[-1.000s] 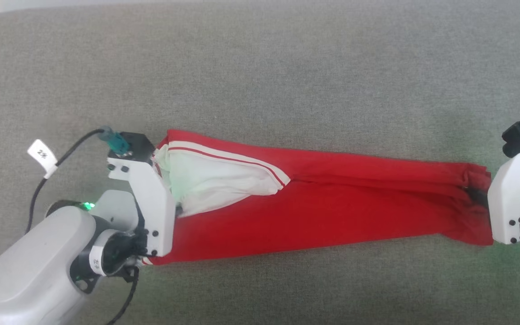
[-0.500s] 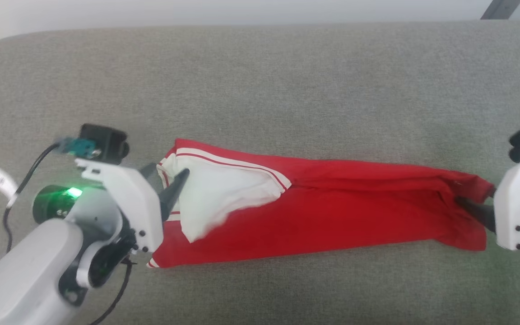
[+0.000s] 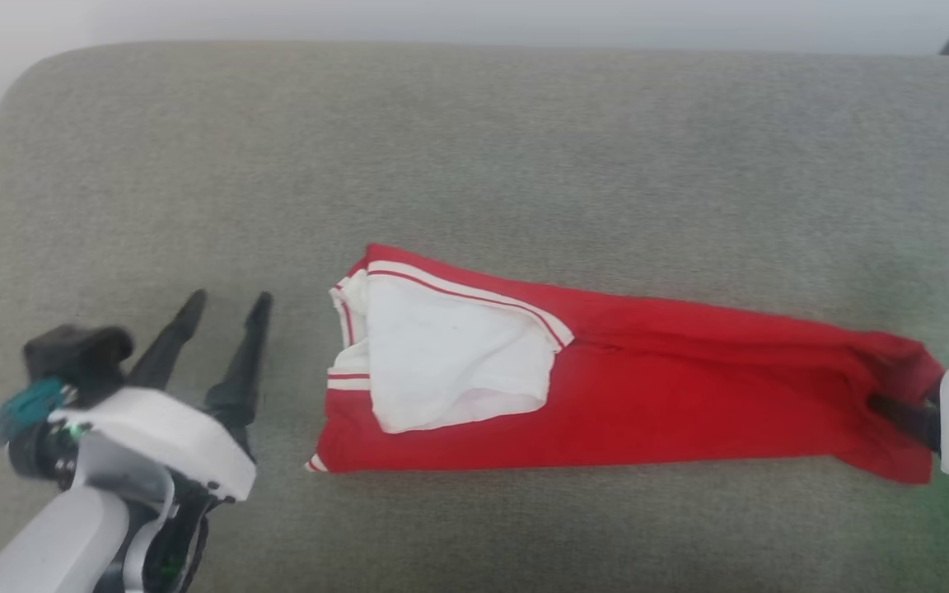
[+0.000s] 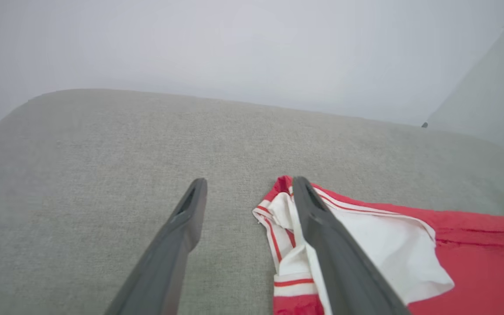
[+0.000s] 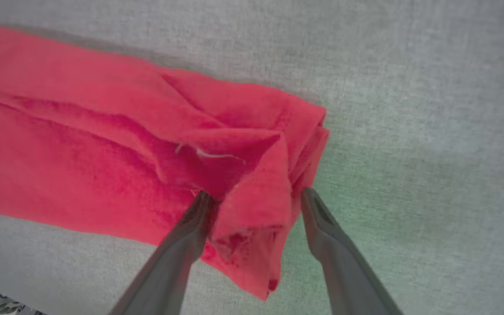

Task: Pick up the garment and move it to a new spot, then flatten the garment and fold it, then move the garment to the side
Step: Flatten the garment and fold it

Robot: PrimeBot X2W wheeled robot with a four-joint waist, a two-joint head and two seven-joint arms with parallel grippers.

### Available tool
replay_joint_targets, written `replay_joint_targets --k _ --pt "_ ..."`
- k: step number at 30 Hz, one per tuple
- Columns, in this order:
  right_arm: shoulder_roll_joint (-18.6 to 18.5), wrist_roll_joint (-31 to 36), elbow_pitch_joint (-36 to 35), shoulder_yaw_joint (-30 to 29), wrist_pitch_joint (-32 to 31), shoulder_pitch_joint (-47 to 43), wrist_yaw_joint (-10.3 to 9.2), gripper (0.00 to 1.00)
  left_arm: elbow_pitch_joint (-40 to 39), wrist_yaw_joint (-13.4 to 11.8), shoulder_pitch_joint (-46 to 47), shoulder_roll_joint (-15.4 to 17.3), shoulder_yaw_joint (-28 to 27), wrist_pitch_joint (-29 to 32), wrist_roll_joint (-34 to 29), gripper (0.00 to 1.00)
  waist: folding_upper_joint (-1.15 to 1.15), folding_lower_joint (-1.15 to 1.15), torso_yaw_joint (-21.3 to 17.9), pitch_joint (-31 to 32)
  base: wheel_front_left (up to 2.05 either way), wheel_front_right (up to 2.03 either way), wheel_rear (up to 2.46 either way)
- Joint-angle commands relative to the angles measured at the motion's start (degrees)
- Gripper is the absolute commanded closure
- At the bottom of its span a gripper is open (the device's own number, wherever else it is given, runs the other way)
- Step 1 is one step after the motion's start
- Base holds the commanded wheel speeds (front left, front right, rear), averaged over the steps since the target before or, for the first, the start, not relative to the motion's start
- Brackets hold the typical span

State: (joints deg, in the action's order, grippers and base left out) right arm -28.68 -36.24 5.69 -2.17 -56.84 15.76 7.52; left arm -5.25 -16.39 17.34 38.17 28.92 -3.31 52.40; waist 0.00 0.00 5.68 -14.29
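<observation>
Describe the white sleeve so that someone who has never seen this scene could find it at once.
A broad grey cushion holds a red shirt folded into a long strip across its middle. At the strip's end on the robot's left, the white sleeve lies folded over the red cloth. It is the one big white patch on the shirt, bordered by red-and-white striped trim.
</observation>
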Motion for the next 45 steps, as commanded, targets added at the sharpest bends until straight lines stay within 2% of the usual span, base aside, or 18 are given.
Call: replay_joint_targets --k 1,9,11,12,14,23,30,38,45 --pt "0.43 0.48 2.49 -0.06 -0.4 0.37 -0.07 0.0 0.67 -0.36 -2.74 -0.51 -1.78 -4.45 -0.46 0.0 0.0 0.0 1.54 -0.2 0.0 0.0 0.0" --pt "1.51 -0.6 10.22 2.2 0.83 2.44 -0.05 0.0 1.91 -0.11 -7.82 -2.39 -6.53 -11.3 -2.13 0.0 0.0 0.0 4.08 -0.53 0.0 0.0 0.0" --pt "1.74 -1.21 12.24 3.16 0.58 2.64 -0.04 0.0 2.31 0.54 -9.23 -4.17 -8.18 -11.67 -1.75 0.0 0.0 0.0 4.62 -0.54 0.0 0.0 0.0" --pt "1.76 -1.5 12.83 3.88 0.66 2.83 -0.04 0.37 2.55 1.07 -9.98 -4.8 -9.04 -11.76 -1.91 0.0 0.0 0.0 4.79 -0.52 0.0 0.0 0.0" --pt "1.9 -2.74 13.81 4.6 1.11 3.24 -0.03 1.0 3.05 2.1 -11.18 -6.43 -11.5 -11.94 -2.64 0.0 0.0 0.0 5.06 -0.5 0.0 0.0 0.0" --pt "-1.17 -5.6 13.93 4.45 2.57 5.47 -0.09 1.0 6.39 8.57 -16.14 -14.05 -20.87 -11.88 -6.07 0.0 0.0 0.0 4.33 -0.06 0.0 0.0 0.0" --pt "-4.64 -6.1 14.39 1.46 3.14 6.0 -0.1 1.0 7.93 12.7 -17.52 -17.82 -25.36 -11.89 -8.71 0.0 0.0 0.0 2.72 0.38 0.0 0.0 0.0" --pt "-9.65 -4.52 19.05 -4.61 4.44 6.97 -0.09 1.0 9.11 15.4 -16.77 -20.28 -27.17 -11.89 -11.01 0.0 0.0 0.0 1.09 0.16 0.0 0.0 0.0" --pt "-11.75 -3.49 22.37 -4.78 5.55 8.6 -0.09 1.0 10.04 16.78 -15.73 -21.54 -27.84 -11.89 -12.01 0.0 0.0 0.0 -0.21 -0.25 0.0 0.0 0.0"
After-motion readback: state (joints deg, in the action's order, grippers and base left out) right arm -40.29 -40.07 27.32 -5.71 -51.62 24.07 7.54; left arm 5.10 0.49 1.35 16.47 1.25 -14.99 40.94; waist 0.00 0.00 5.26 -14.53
